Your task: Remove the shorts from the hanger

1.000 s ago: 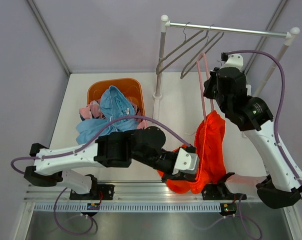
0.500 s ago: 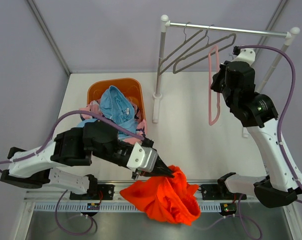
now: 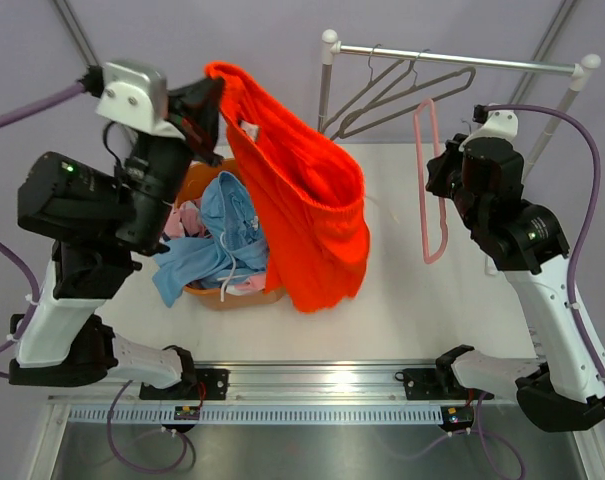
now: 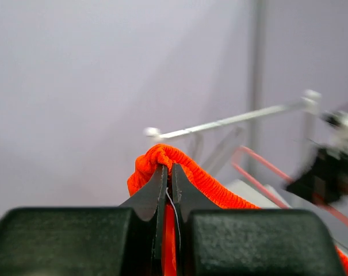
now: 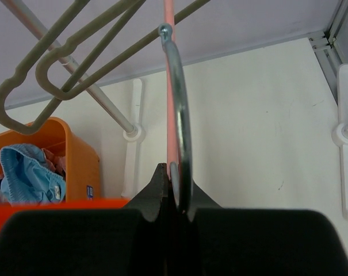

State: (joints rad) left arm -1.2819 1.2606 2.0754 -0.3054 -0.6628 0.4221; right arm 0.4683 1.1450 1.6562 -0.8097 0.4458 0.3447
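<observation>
left claw (image 4: 167, 172) pinching orange shorts (image 3: 307, 200) at waistband, high at 11 o'clock above basket (image 3: 237, 298) | right claw (image 5: 169, 175) clamped on bare pink hanger (image 5: 169, 86), 2 o'clock | risk: hem hangs past basket's 3 o'clock rim; dropped here, shorts may slump onto bench (image 3: 422, 300)

Pale lavender walls (image 3: 232, 70) enclose a white table (image 3: 402, 300) under soft, even light. A metal clothes rail (image 3: 512, 64) on white posts stands at 1 o'clock — an aluminium track (image 3: 312, 375) runs along 6 o'clock.

Left arm (image 3: 52, 310) and right arm (image 3: 557, 300): white, black joints (image 3: 82, 205), purple cables (image 3: 27, 108), seemingly green lights (image 3: 67, 168).
</observation>
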